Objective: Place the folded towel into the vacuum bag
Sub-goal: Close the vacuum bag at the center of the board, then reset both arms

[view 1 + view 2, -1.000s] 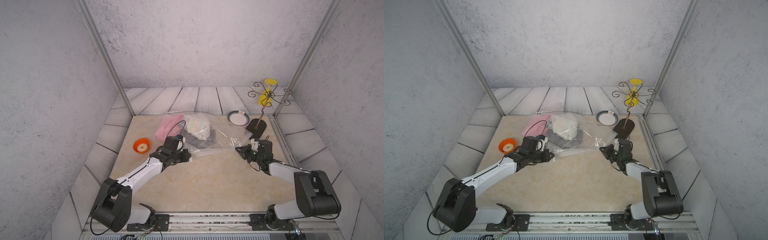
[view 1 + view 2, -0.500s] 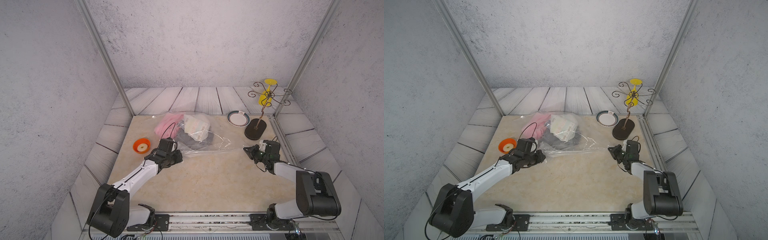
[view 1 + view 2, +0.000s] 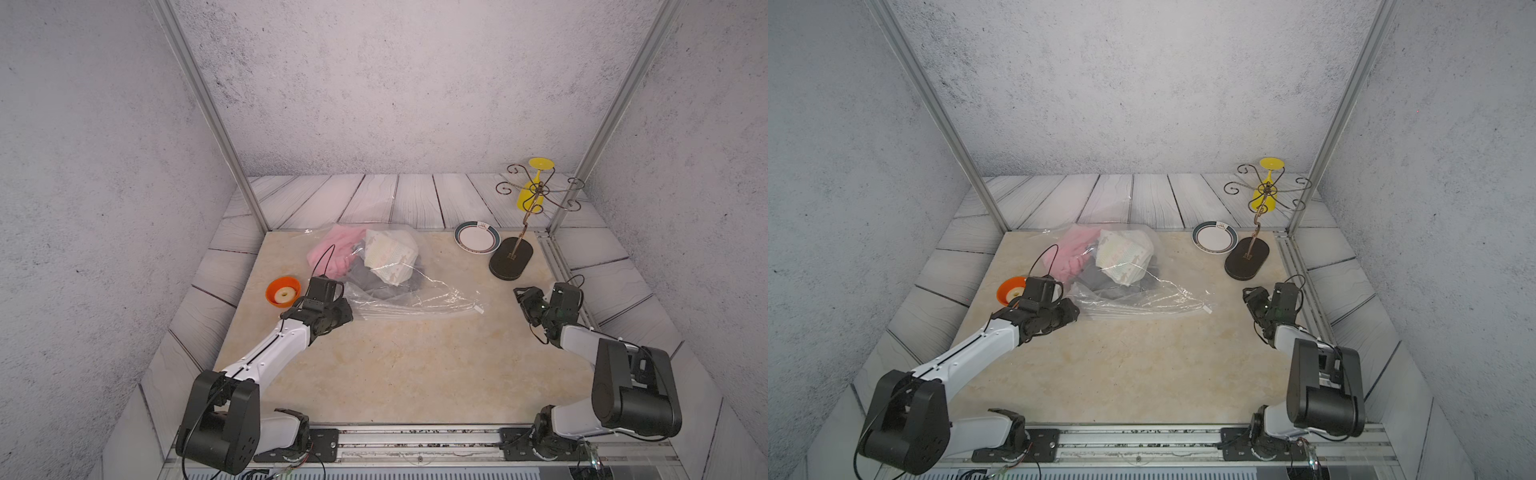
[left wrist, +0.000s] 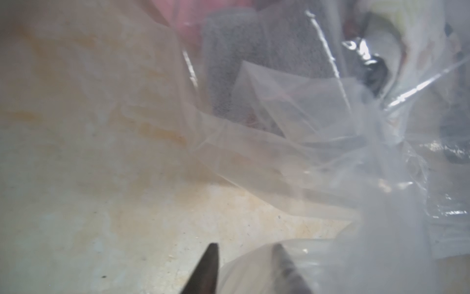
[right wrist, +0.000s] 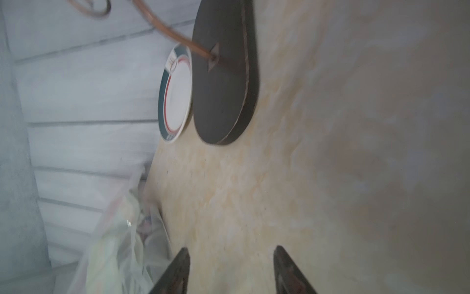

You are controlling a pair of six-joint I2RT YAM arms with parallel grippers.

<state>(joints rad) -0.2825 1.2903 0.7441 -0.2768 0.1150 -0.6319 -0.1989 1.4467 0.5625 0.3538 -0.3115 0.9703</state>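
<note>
1. The vacuum bag (image 3: 415, 297) lies crumpled on the marble-look table (image 3: 395, 365), toward the back and a bit to the left side. Its white slider clip (image 3: 479, 310) sits at the near right corner of the plastic.
2. There's stuff inside the bag: a pink towel (image 3: 332, 249) at the back left, a pale patterned cloth (image 3: 390, 253) next to it, and a gray folded towel (image 4: 267, 58) lying flat under the clear film, closer to the front.
3. The left gripper (image 3: 345, 313) is right at the bag's near left corner. In the left wrist view its fingers (image 4: 211, 257) are a little apart, and loose film drapes over one tip. It doesn't look pinched on anything.
4. The right gripper (image 3: 524, 297) hangs low over bare table, well apart from the bag. Its fingers (image 5: 282, 264) are spread fairly wide with nothing between them.
5. Other things around: an orange bowl (image 3: 282, 291) just beside the left wrist, a green-rimmed plate (image 3: 477, 237) at the back right, and a wire stand (image 3: 510, 259) next to the plate with a yellow glass (image 3: 528, 201) hanging upside down on it.
</note>
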